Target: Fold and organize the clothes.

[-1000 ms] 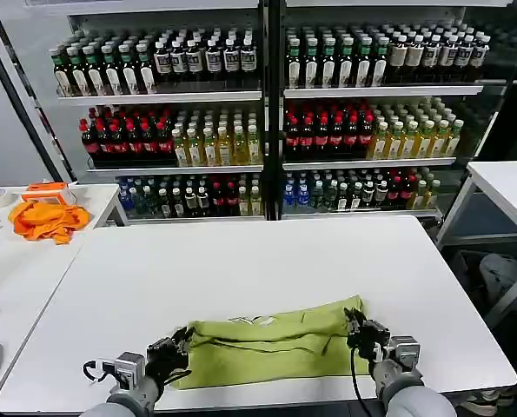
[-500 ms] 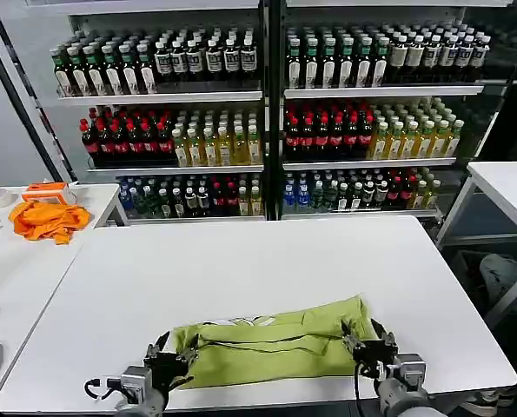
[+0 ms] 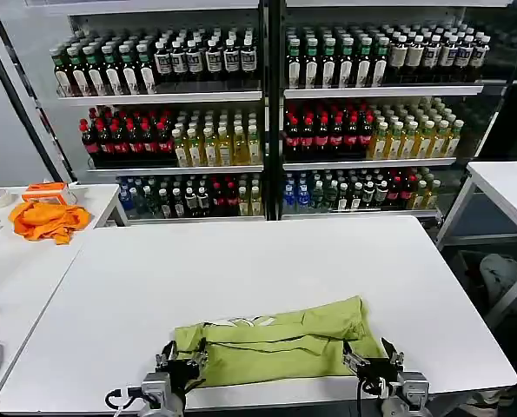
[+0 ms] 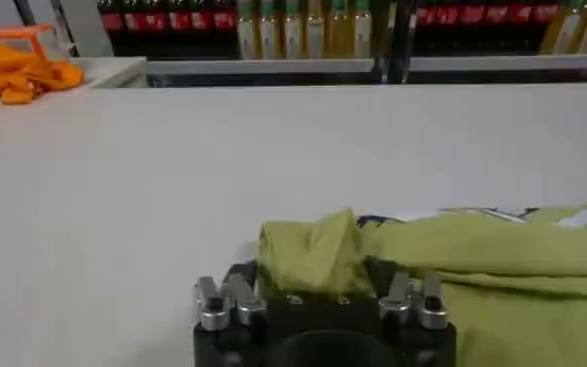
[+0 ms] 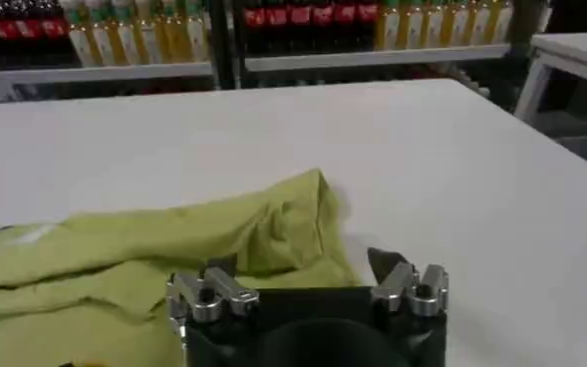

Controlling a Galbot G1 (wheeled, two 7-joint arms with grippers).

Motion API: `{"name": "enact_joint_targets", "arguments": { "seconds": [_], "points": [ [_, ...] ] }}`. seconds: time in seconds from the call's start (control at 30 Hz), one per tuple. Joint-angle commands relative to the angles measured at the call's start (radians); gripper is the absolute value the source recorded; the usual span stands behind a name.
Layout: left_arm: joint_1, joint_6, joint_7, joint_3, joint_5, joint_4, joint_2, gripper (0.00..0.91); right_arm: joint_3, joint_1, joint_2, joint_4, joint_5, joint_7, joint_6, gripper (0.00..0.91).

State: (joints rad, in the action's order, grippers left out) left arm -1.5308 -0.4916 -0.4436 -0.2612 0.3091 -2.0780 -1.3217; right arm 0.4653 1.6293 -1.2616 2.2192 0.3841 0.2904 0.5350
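Lime T-shirt (image 3: 275,339) bunched at left gripper (image 4: 318,289)

A: What colour is the T-shirt (image 3: 275,340) at the lower middle of the head view?

B: Yellow-green all over, with a bit of white print showing along its upper edge.

A: And the table (image 3: 241,261) under it?

B: Plain white. The left gripper (image 3: 179,360) and right gripper (image 3: 368,360) at the bottom edge are black with silver metal parts.

A: Anything bright elsewhere?

B: An orange cloth (image 3: 48,219) at the left edge. The shelf bottles (image 3: 267,130) across the top run green, red, yellow and dark, many with white caps.
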Motion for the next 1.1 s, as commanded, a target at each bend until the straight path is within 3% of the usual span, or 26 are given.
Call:
{"name": "enact_joint_targets", "arguments": {
  "seconds": [0.03, 0.27, 0.47, 0.8, 0.9, 1.0, 1.1],
  "points": [
    [0.001, 0.017, -0.017, 0.014, 0.003, 0.042, -0.041, 0.02, 0.005, 0.016, -0.008, 0.006, -0.005, 0.001, -0.001, 0.907],
    [0.013, 0.05, 0.029, -0.052, 0.219, -0.003, -0.019, 0.02, 0.016, 0.019, -0.009, 0.011, -0.003, 0.0, -0.006, 0.907],
    [0.062, 0.051, 0.046, -0.245, 0.398, 0.004, 0.056, 0.02, 0.033, 0.024, -0.001, 0.018, 0.007, -0.002, -0.011, 0.907],
    [0.069, 0.031, 0.067, -0.612, 0.568, 0.067, 0.286, 0.02, 0.059, 0.014, 0.024, 0.024, 0.035, -0.01, -0.018, 0.907],
    [0.095, 0.041, 0.071, -0.695, 0.715, 0.107, 0.332, 0.02, 0.058, 0.007, 0.033, 0.022, 0.025, -0.024, -0.033, 0.907],
    [0.097, 0.059, 0.071, -0.709, 0.848, 0.071, 0.333, 0.02, 0.055, -0.008, 0.041, 0.02, 0.005, -0.036, -0.042, 0.907],
    [0.085, 0.061, 0.067, -0.648, 0.942, -0.02, 0.285, 0.02, 0.05, -0.019, 0.046, 0.019, -0.001, -0.041, -0.045, 0.907]
  ]
}}
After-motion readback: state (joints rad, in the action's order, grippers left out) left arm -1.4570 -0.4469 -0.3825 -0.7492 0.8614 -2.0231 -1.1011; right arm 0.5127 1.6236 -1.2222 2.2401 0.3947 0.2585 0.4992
